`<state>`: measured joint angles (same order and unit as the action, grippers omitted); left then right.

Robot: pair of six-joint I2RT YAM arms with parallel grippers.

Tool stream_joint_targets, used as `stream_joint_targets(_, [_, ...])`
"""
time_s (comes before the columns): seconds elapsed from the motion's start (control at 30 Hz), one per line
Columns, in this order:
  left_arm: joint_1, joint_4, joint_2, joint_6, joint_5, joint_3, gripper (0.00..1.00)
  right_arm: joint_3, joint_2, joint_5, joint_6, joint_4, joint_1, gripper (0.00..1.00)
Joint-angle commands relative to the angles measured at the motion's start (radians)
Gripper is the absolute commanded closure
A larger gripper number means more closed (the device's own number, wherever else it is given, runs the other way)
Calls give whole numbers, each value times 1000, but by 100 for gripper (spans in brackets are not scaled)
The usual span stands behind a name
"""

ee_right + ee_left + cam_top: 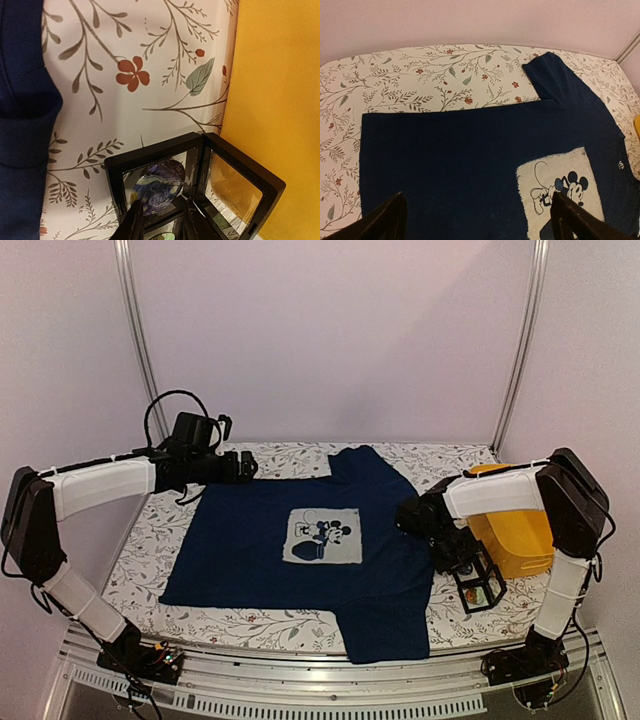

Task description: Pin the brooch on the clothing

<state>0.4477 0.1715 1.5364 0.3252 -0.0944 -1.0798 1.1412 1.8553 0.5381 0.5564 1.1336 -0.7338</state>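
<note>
The navy T-shirt (250, 540) lies flat on the table with its pale cartoon-mouse print (322, 536) facing up. It also shows in the left wrist view (445, 160) and at the left edge of the right wrist view (20, 100). The brooch (159, 185) is a round disc with a blue swirl painting and lies in an open black display case (150, 157), right of the shirt (482, 588). My right gripper (161, 207) reaches down into the case (470, 565), its fingers narrowed to the brooch's width at its near sides. My left gripper (250, 466) is open and empty above the shirt's far left edge (477, 200).
A yellow bin (525, 540) stands right beside the case, close to the right arm, and fills the right side of the right wrist view (280, 75). A floral cloth (420, 80) covers the table. Walls close in the back and sides.
</note>
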Motion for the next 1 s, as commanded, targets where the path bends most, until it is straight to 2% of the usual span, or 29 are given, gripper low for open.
stream_joint_targets(0.0, [-1,0,0,-6,25,-12,0,31,45,45,-1,5,-18,74])
stream_joint_targets(0.3, [-3,2,12,-17,42,-14,0,21,60,3,-14,16,-77,77])
stream_joint_targets(0.63, [-2,10,24,-22,55,-23,0,12,77,87,60,29,-40,78])
stream_joint_targets(0.97, [-3,17,23,-34,45,-25,0,30,124,126,16,1,-39,79])
